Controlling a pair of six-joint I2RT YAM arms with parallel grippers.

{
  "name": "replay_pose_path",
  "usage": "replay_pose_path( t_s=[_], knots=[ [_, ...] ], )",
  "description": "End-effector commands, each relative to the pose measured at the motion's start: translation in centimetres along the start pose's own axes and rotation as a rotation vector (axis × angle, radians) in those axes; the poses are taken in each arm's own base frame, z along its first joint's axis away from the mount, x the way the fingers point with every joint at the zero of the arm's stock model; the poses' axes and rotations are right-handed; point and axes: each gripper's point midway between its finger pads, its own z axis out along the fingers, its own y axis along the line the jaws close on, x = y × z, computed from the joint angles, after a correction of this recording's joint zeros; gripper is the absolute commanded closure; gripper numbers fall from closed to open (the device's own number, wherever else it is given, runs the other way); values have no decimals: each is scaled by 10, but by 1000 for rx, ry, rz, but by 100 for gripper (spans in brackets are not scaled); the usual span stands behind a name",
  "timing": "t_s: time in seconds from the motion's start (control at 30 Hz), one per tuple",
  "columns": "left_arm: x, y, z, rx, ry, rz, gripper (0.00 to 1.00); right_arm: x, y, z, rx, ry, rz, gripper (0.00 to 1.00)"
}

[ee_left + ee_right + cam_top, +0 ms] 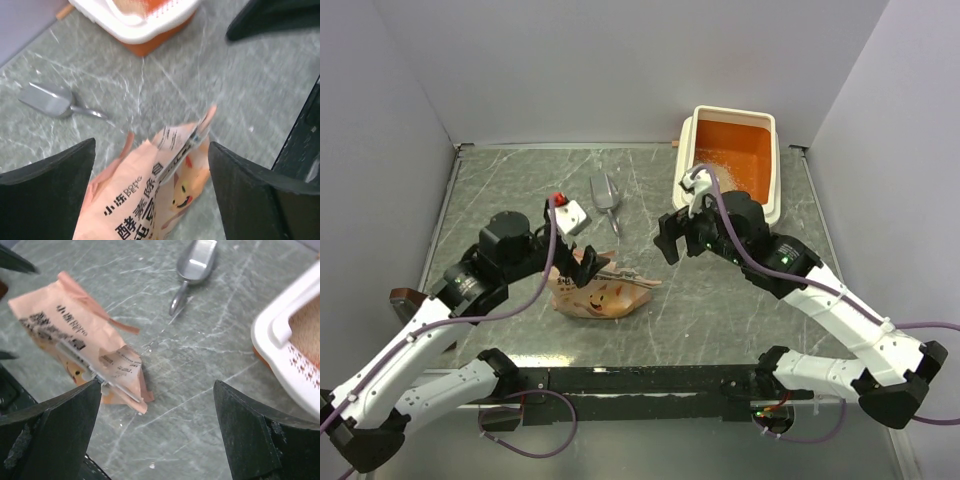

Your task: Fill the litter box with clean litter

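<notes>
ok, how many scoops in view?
1. The scoop lies on the table, left of the litter box and beyond the bag, touching neither. The right arm could hide another.

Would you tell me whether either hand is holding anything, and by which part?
Nothing is held. The left hand is open above the paper bag without gripping it; the right hand is open and empty.

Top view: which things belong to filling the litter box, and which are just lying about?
Job in hand:
litter box, orange inside
litter, pale grains already in the box
bag, lying on its side

Lying about:
scoop, apart from box and bag, untouched
</notes>
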Motion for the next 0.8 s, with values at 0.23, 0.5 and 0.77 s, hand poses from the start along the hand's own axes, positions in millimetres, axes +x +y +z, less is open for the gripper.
replay_pose_path(
  t_s=[0.23,0.5,0.77],
  knots=[
    [-68,21,-19,-151,-149,-197,3,-14,-43,11,326,-12,312,0],
    [-80,71,-32,-450,-232,-321,3,-40,-42,12,321,-35,296,0],
    [-85,80,-37,-508,-255,-371,3,-43,-43,6,282,-100,227,0]
  ],
)
